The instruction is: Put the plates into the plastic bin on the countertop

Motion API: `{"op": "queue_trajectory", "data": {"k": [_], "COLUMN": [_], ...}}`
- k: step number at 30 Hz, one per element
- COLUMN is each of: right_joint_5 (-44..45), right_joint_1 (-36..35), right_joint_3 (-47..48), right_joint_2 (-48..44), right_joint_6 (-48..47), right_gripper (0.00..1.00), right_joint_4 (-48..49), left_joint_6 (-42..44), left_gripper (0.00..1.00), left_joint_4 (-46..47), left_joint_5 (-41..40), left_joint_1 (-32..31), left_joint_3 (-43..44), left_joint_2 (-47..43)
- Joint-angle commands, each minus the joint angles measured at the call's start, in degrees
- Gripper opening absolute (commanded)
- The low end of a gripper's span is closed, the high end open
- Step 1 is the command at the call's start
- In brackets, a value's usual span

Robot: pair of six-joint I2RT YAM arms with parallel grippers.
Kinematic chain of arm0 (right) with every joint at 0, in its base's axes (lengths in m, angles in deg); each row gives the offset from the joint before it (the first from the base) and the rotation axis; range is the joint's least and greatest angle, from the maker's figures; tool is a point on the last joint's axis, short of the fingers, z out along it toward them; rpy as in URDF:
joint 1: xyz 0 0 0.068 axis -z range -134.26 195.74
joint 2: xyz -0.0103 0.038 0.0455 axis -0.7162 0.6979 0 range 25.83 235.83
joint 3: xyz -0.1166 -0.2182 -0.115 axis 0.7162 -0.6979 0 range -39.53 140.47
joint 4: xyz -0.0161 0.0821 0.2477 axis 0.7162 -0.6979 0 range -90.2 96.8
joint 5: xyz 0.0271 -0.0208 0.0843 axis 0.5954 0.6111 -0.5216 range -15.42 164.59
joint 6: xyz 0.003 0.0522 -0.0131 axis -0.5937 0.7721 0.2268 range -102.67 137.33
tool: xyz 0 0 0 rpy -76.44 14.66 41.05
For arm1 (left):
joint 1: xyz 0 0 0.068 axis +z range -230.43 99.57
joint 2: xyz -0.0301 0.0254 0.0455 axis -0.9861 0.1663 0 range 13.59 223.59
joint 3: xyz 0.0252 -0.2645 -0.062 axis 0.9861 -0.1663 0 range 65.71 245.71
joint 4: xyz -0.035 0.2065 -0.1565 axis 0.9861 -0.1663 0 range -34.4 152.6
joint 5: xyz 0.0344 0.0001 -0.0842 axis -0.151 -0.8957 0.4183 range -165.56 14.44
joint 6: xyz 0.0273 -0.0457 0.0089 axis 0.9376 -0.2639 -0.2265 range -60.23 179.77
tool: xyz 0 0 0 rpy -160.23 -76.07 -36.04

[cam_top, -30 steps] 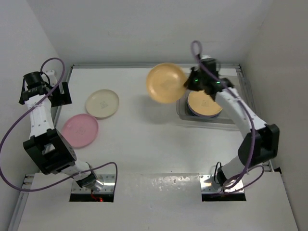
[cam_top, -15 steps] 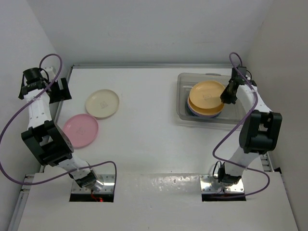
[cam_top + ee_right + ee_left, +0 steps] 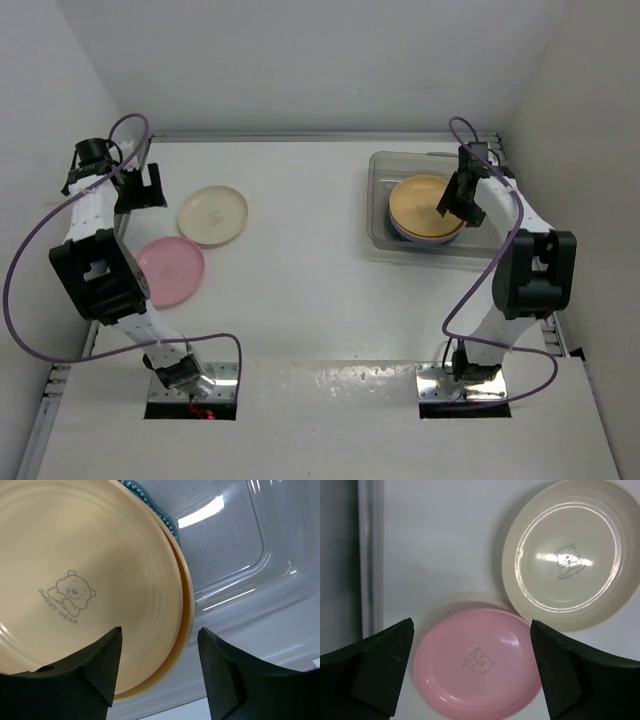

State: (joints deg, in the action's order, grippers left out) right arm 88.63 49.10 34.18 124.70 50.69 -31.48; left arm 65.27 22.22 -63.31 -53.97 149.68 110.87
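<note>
Right gripper (image 3: 448, 206) hangs over the plastic bin (image 3: 380, 172) at the far right of the countertop (image 3: 300, 290), jaws clearly apart, gripping nothing. Right under it the top yellow-orange plate (image 3: 75, 580) lies flat on the stack inside the bin, a second orange rim just below it and a dark teal scalloped rim (image 3: 150, 502) peeking out at the edge. Left gripper (image 3: 472, 645) is spread wide and empty above the far-left side. Below it the pink plate (image 3: 477, 662) and cream plate (image 3: 572, 555) lie on the countertop, outside the bin, just beside each other; can't tell if the rims touch.
</note>
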Motion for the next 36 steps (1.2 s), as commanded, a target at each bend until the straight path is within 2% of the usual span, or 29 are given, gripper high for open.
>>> {"op": "queue_trajectory", "data": {"k": [1,5,7,10,12,15,18,19,20,21,23,27,30,33,36], "right_joint_5": [6.2,9.7,11.8,12.8,12.8,12.2,9.7,8.8,8.2,7.7,3.6,-4.3,-11.0,-15.3,-15.5], "right_joint_1": [-1.0,-2.9,-6.3,-9.9,-12.1,-14.0,-16.6,-17.9,-18.9,-21.5,-24.5,-31.0,-34.4,-36.3,-36.9], "right_joint_3": [1.1,4.2,5.9,7.8,8.6,9.1,8.8,8.8,8.7,8.6,8.5,10.1,14.6,20.9,25.2], "right_joint_2": [-2.7,-4.0,-4.2,-4.7,-4.8,-5.8,-7.3,-7.5,-8.1,-8.3,-8.3,-5.5,-1.0,4.8,9.5], "right_joint_6": [-2.2,-5.2,-6.8,-9.0,-9.2,-9.0,-9.9,-11.1,-11.7,-13.8,-15.3,-17.6,-15.3,-12.5,-9.8], "right_gripper": [0.62,0.70,0.71,0.73,0.73,0.73,0.73,0.71,0.71,0.71,0.71,0.73,0.77,0.79,0.84], "right_joint_4": [-1.4,-2.4,-3.2,-3.2,-3.4,-2.7,-0.2,0.2,0.7,2.8,4.1,8.8,10.4,12.3,13.7], "left_joint_6": [-0.1,-0.8,-0.8,0.0,0.7,0.0,0.7,1.3,2.0,2.0,2.6,1.9,0.8,0.3,-0.3], "left_gripper": [0.99,0.98,0.96,0.93,0.92,0.81,0.60,0.49,0.25,0.14,0.00,0.00,0.00,0.00,0.00], "left_joint_4": [2.8,3.4,3.9,4.4,4.4,4.4,4.4,4.4,4.4,4.4,4.4,4.4,4.4,4.4,4.4], "left_joint_5": [0.2,-1.8,-1.8,1.0,-2.5,-10.7,-11.8,-10.5,-8.8,-4.8,-0.8,11.6,16.3,16.3,15.1], "left_joint_1": [-3.1,-7.3,-8.4,-10.6,-12.8,-14.3,-14.3,-14.9,-14.9,-14.9,-15.5,-18.5,-21.6,-25.5,-28.7], "left_joint_3": [4.3,8.5,10.3,14.2,17.1,19.6,19.6,19.6,19.0,19.0,17.5,17.5,18.5,18.5,18.5], "left_joint_2": [4.3,12.3,17.3,21.6,26.0,31.2,33.2,33.8,33.8,32.6,30.8,24.9,19.5,13.9,9.7]}}
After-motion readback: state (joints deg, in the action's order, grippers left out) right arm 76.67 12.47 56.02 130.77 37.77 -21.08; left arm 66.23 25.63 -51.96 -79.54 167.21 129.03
